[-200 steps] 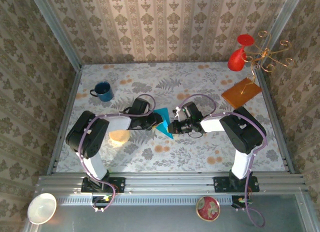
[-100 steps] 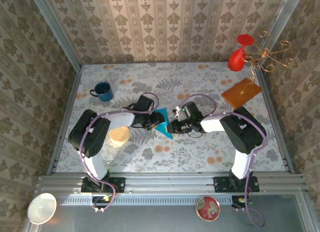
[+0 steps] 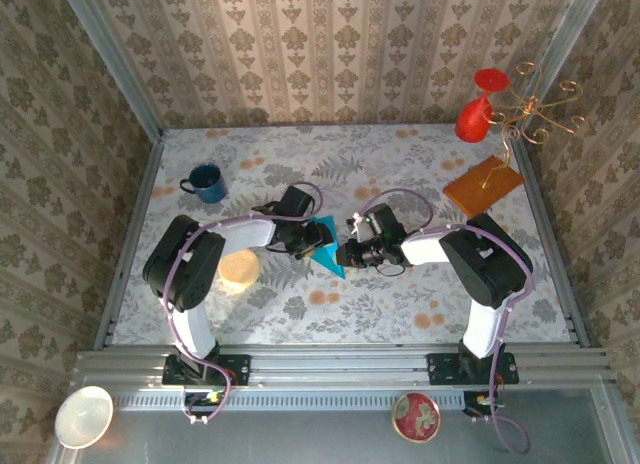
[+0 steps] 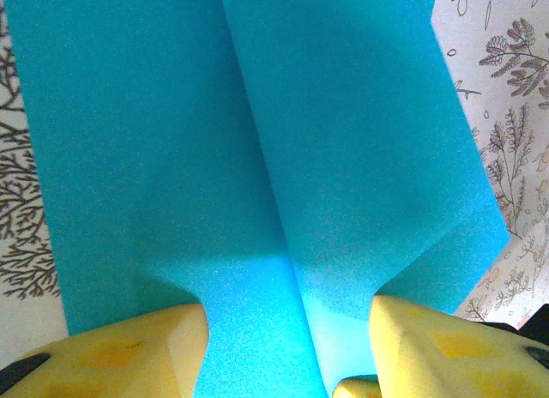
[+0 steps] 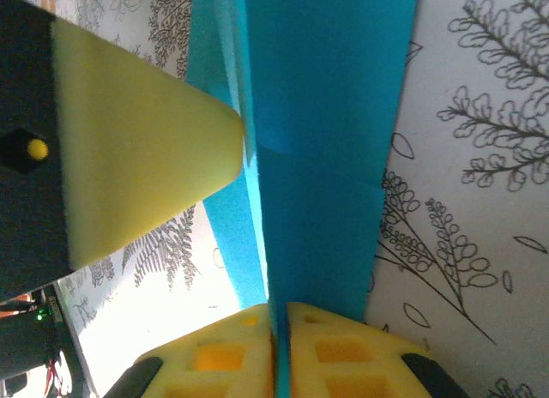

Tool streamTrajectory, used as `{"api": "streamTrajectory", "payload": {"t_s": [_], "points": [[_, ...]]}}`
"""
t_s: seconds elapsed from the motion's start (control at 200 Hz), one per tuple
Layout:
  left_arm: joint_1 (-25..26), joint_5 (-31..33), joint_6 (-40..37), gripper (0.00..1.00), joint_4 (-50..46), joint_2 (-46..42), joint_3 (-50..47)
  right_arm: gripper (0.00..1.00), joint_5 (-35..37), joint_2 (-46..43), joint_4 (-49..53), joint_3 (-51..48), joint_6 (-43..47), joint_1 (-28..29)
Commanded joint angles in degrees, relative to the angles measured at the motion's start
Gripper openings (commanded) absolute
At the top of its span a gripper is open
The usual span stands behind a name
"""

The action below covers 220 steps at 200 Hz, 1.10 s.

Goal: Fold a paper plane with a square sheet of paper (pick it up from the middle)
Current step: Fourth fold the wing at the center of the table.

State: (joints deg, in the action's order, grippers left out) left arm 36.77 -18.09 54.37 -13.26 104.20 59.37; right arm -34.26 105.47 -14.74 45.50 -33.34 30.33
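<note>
While both arms are reaching inward over the floral counter (image 3: 400, 314), the sheet of paper (image 3: 329, 248) is sitting between them near the middle, partly folded and standing up off the surface. The right gripper (image 3: 344, 254) is pinching the sheet's right edge. In the right wrist view its two yellow fingers (image 5: 343, 355) are pressing together with the blue edge running up from between them. The left gripper (image 3: 310, 242) is meeting the sheet from the left with its jaws spread. In the left wrist view its fingers (image 4: 129, 355) are standing well apart, and the creased paper is running through the gap without being squeezed. One of those fingers is showing in the right wrist view, its tip touching the paper's left face. A blue mug (image 3: 207, 182) is resting at the far left, well apart from the sheet. An orange-brown sheet (image 3: 483, 185) is lying at the far right, near a red vase (image 3: 476, 112).
</note>
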Motion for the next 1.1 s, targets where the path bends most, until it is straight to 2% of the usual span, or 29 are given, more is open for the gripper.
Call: {"api": "streamTrajectory", "payload": {"t_s": [0.0,0.335,0.47,0.615,0.735,0.875,0.935,1.095], "points": [[0.2,3.42,-0.23,0.56,-8.16,3.58,-1.79,0.13,1.52,1.37,1.48,-1.46,-0.97,-0.48],[-1.26,-1.48,-1.9,0.57,-1.0,-2.64,0.54,0.1,-2.87,2.96,0.95,-1.48,-3.64,-2.1],[-1.49,-0.42,-3.7,0.58,0.28,-6.09,2.41,0.09,-4.42,3.28,1.29,-1.37,-4.09,-2.9],[-2.79,-0.02,-3.62,0.57,6.1,-9.28,-0.67,0.09,-6.43,4.09,1.22,-1.11,-4.92,-3.92],[-3.51,-3.8,-2.48,0.52,13.41,-10.08,-4.62,0.09,-7.83,4.83,0.92,-0.81,-5.72,-4.53],[-3.31,-8.55,-1.17,0.4,20.42,-8.53,-6.78,0.09,-8.54,5.6,1.46,-0.23,-6.11,-4.83],[-3.2,-9.87,-0.31,0.35,22.35,-7.41,-7.25,0.09,-8.66,5.8,1.75,0.03,-6.12,-4.92],[-2.94,-12.53,0.82,0.27,25.35,-4.03,-7.52,0.1,-8.63,5.76,2.2,0.12,-6.03,-5.06]]}}
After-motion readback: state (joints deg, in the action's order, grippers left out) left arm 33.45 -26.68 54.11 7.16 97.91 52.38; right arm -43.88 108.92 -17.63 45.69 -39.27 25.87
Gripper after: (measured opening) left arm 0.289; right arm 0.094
